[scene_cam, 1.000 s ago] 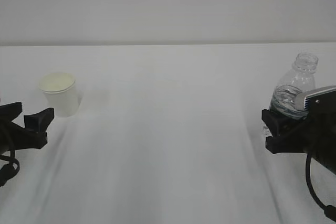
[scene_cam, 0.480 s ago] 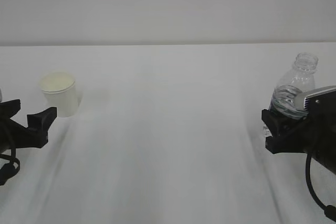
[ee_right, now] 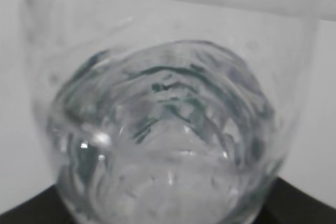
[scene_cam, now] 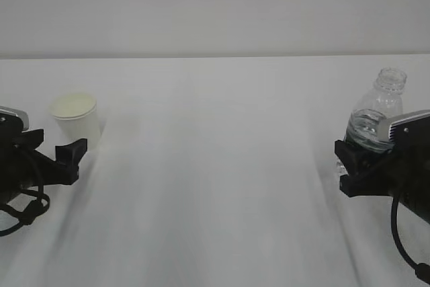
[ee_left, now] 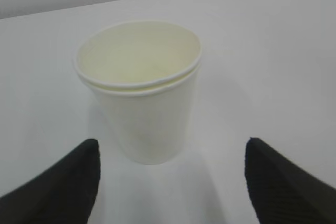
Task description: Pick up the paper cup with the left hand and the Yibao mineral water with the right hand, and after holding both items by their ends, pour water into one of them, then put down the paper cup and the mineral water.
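The white paper cup (scene_cam: 75,120) stands upright on the table at the left. In the left wrist view the paper cup (ee_left: 142,93) sits just ahead of my left gripper (ee_left: 171,146), whose black fingers (ee_left: 63,182) stand wide apart at the lower corners, short of its base. My left gripper (scene_cam: 59,143) is open and lies low, just in front of the cup. At the right, the clear Yibao mineral water (scene_cam: 379,109) has no cap and leans slightly. My right gripper (scene_cam: 346,165) is shut on its lower body. The bottle (ee_right: 163,129) fills the right wrist view, where the right gripper (ee_right: 165,211) shows only as dark corners.
The white table (scene_cam: 215,179) runs wide between the two arms up to a pale back wall (scene_cam: 215,5). A black cable (scene_cam: 20,210) loops under the left arm and another (scene_cam: 403,247) hangs below the right arm.
My left gripper has slid right and forward toward the paper cup, and its jaws have spread a little wider. The right gripper and the bottle have not moved.
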Motion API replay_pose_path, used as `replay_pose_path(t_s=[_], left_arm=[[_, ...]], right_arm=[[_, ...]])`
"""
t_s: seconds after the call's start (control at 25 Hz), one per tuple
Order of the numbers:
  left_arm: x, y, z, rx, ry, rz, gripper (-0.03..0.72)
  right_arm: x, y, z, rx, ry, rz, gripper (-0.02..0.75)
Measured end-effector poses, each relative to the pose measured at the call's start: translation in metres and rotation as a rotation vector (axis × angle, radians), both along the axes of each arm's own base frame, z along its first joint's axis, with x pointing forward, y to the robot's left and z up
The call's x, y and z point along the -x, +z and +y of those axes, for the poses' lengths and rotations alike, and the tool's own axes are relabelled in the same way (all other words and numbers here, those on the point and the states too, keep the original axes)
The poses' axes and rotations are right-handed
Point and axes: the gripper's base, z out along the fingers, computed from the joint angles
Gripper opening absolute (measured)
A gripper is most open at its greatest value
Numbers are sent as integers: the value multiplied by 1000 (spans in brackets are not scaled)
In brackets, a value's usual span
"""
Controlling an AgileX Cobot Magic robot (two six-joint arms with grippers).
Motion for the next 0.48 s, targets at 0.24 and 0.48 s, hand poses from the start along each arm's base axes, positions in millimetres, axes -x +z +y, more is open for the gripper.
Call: replay_pose_path(t_s=[0.24, 0.48], left_arm=[[-10, -10, -2, 7, 3, 15, 625], [-19, -21, -3, 49, 26, 36, 624]], right_arm=[[0, 0, 0, 0, 0, 0, 416], [0, 0, 0, 0, 0, 0, 416]])
